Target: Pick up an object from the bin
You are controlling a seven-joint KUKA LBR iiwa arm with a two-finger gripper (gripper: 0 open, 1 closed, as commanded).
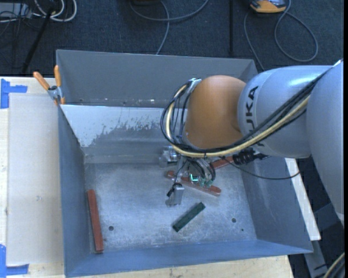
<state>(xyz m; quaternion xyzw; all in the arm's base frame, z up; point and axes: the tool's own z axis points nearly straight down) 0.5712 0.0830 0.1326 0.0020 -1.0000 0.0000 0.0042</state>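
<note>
My gripper [175, 194] hangs low over the bin's floor, a little right of the middle, under the arm's orange cover. A reddish-brown flat bar [207, 188] lies right beside it, partly hidden by the gripper's body. A dark green flat bar [188, 216] lies slanted on the floor just below and to the right of the gripper, apart from it. Nothing can be seen held.
A long reddish-brown stick [94, 220] lies along the bin's left wall near the front. Another reddish piece [221, 163] peeks out under the arm at the right. The arm and its cables cover the bin's back right part.
</note>
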